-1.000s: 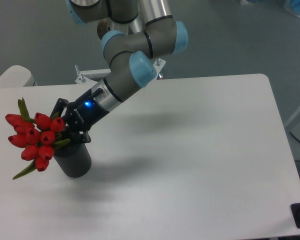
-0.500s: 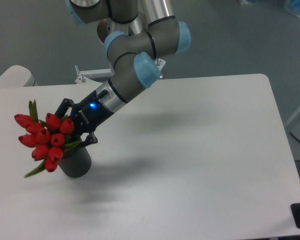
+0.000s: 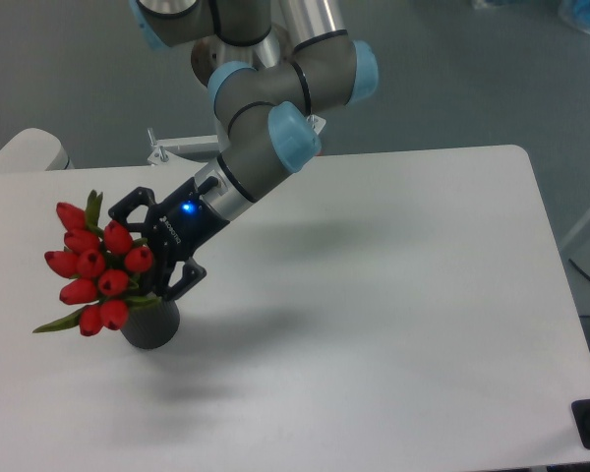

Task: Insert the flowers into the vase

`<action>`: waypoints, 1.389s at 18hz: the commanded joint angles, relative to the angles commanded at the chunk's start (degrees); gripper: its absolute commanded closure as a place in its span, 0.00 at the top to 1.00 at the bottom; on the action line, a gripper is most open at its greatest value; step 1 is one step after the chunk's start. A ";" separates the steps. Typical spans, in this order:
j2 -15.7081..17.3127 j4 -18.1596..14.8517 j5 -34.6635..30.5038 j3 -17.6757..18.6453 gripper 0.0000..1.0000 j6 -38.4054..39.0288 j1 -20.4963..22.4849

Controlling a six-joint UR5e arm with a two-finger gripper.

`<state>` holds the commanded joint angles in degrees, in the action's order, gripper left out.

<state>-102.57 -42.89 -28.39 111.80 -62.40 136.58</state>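
Observation:
The flowers (image 3: 93, 270), a bunch of red tulip buds with green leaves, lean to the left, with their stems down in the mouth of the dark vase (image 3: 151, 325). The vase stands upright on the white table's left part. My gripper (image 3: 144, 252) sits just above the vase's mouth, right of the buds. Its two black fingers (image 3: 128, 204) are spread apart, one above and one below the stems, so it is open. The stems inside the vase are hidden.
The white table (image 3: 393, 295) runs to the right and front of the vase. The arm reaches down from the back centre over the table's rear edge. A metal bracket (image 3: 177, 147) sits at that edge.
The bunch has tipped more upright and shifted right over the vase. The fingers, closed on the stems earlier, have spread apart. The vase has not moved.

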 joint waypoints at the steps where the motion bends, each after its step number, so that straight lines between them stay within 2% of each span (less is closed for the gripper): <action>1: 0.00 0.00 -0.26 0.17 1.00 -0.09 0.09; 7: 0.44 0.18 -5.44 0.44 1.00 -1.22 0.88; 11: 2.46 0.00 -11.15 1.05 1.00 -2.29 2.63; 13: 3.43 0.00 -11.95 1.40 1.00 -2.37 4.47; 19: 5.09 -0.09 -12.57 -0.96 1.00 -3.95 12.21; 21: 5.62 -0.09 -15.72 -1.58 1.00 -3.87 14.32; 25: 6.06 -0.09 -23.63 -3.68 1.00 -5.44 14.85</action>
<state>-96.51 -42.98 -52.02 108.11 -67.85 151.44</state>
